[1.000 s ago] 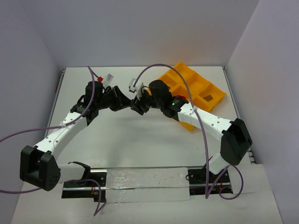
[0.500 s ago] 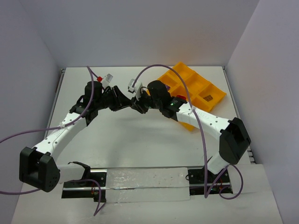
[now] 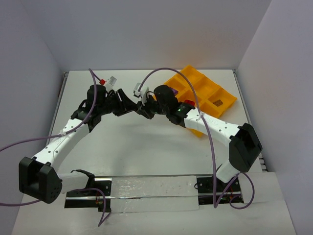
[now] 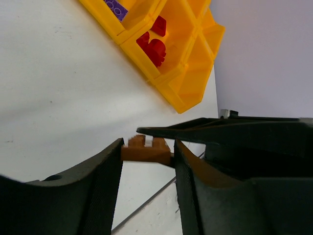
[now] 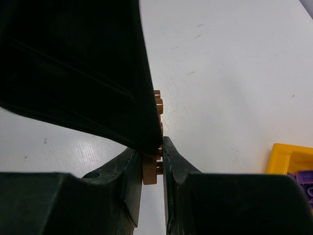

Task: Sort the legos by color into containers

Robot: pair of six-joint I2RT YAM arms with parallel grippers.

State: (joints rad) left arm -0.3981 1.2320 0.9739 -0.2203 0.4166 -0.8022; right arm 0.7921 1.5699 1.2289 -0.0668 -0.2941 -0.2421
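While pale lilac-grey walls (image 3: 146,34) box it in on three sides, the white table (image 3: 146,147) lies flat and matte, with faint scuffs showing up close in the wrist views. Far right, the tray (image 3: 201,82) sits turned on a diagonal.

The left arm (image 3: 68,132) and the right arm (image 3: 220,127) reach in from the near edge and meet mid-table, just left of the tray, tip to tip! The left gripper (image 4: 146,152) is letting go of the brown brick (image 4: 145,152), which still sits between its fingers. In that view its short side runs straight across from finger to finger, studs pointing up the frame.

The right gripper (image 5: 152,159) pinches the same brick across its thin side, jaws nearly together. Seen from there, the long axis runs away from the lens and the studs face right. From above, the brick is hidden behind the two grippers.

Over in the tray, red bricks (image 4: 154,45) lie in one compartment and a purple brick (image 4: 116,7) in the next. A second brown brick (image 3: 218,103) sits in a compartment on the tray's right side.
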